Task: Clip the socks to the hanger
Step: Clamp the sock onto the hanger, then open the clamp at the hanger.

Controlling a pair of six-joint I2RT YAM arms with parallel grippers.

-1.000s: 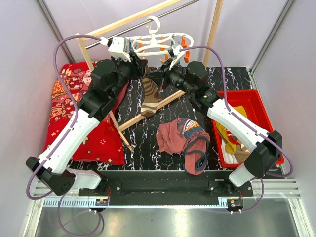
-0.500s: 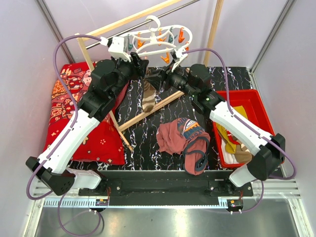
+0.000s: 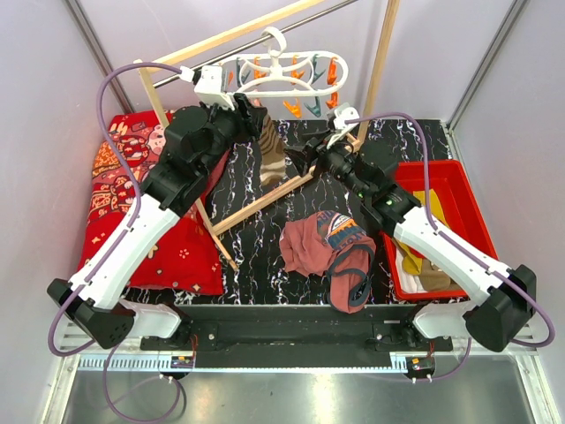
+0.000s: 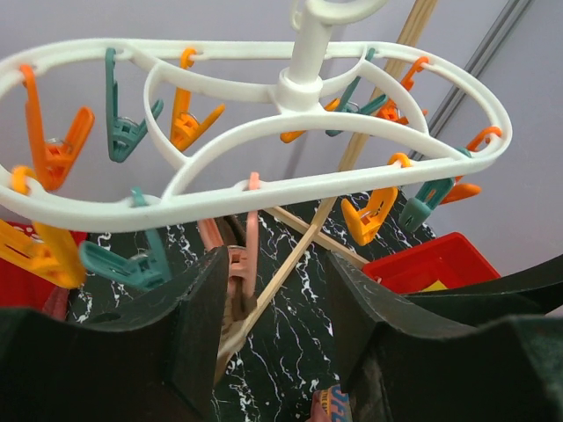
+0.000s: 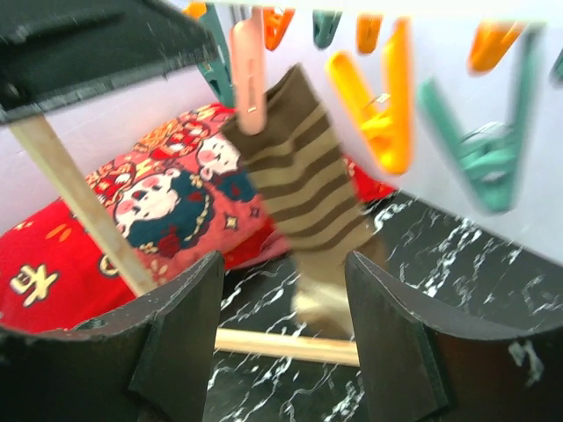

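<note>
On left gripper [image 4: 274, 290] and right gripper [image 5: 283, 272] the fingers are apart and empty. The pink peg [image 4: 253, 229] holding the striped sock [image 5: 303, 185] hangs between the left fingers; brushing it may release the sock.

Robot lab booth; plain white walls [image 3: 35, 115]; aluminium base rail [image 3: 291, 353]

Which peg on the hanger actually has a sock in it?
The pale pink peg, gripping the top of the brown-and-tan striped sock. The orange pegs and teal pegs in view hang empty.
</note>
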